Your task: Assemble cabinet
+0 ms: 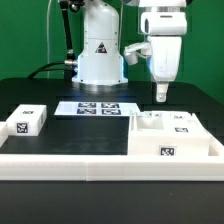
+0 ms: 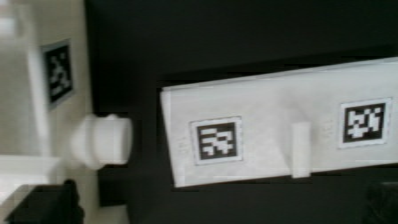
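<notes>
Cabinet (image 1: pixel 148 148): where do you have it?

It sits on the black table (image 1: pixel 70 140), on the exterior view's right. It is upright with its open compartments facing up, and your gripper (image 1: pixel 160 95) hangs just above its rear edge without touching it.

Pincer state?

Apart and empty, as far as I can judge. In the wrist view nothing shows between the fingers, though that picture is blurred.

Which step are you on, then?

I judge it an early approach, because no part is lifted or gripped yet. The wrist view faces a tagged panel (image 2: pixel 267 130) with a thin bar near its middle. That is probably the piece you will take hold of. For the next move, lower straight down, centre the fingers across a wall thin enough to pinch, and close only once both fingers flank it. Watch that the peg on the white piece beside the panel does not snag.

Counts?

There is one cabinet, with three tags showing in the exterior view. One small tagged block (image 1: pixel 28 121) lies well apart on the exterior view's left. One marker board (image 1: pixel 98 107) lies flat between them, nearer the robot's base. The panel in the wrist view carries two tags and one thin bar.
</notes>
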Robot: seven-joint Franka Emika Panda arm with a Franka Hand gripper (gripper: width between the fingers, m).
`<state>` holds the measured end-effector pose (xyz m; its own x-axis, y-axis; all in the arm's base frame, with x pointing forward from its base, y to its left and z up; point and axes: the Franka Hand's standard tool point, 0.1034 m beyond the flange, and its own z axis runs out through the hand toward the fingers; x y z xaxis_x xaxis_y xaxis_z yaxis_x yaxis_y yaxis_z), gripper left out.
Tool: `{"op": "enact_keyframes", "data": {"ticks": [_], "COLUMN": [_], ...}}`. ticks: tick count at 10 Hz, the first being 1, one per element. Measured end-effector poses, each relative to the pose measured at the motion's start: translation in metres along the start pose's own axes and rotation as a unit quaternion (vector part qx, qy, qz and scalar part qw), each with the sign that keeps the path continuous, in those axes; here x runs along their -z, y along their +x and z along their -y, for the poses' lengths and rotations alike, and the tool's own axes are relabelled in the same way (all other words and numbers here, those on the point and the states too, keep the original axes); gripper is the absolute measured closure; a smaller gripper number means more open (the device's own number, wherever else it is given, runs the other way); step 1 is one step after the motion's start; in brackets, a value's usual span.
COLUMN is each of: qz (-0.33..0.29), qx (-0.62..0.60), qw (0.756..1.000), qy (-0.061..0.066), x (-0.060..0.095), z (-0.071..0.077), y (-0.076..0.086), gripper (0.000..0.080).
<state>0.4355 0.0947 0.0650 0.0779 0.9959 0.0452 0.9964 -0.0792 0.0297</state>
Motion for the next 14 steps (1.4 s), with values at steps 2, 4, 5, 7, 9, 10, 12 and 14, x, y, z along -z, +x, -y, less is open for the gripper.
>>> {"op": "enact_keyframes", "data": {"ticks": [2, 4, 5, 7, 9, 10, 12, 14], "qz": [-0.01, -0.018, -0.02, -0.023, -0.023, -0.023, -0.023, -0.023], "qx": [0.0, -0.004, -0.005, -0.006, -0.008, -0.008, -0.012, -0.013], "qw": [1.0, 1.0, 1.0, 1.0, 1.0, 1.0, 0.999, 0.999], "qy": [-0.003, -0.001, 0.001, 0.004, 0.011, 0.013, 0.018, 0.018], "x": [-0.013, -0.029, -0.034, -0.039, -0.046, -0.048, -0.051, -0.051], "z": [0.011, 0.018, 0.021, 0.024, 0.028, 0.029, 0.032, 0.032], "y": [0.002, 0.002, 0.003, 0.005, 0.004, 0.004, 0.005, 0.005], "gripper": [0.0002, 0.0002, 0.0002, 0.0002, 0.0002, 0.0002, 0.0027, 0.0384]}}
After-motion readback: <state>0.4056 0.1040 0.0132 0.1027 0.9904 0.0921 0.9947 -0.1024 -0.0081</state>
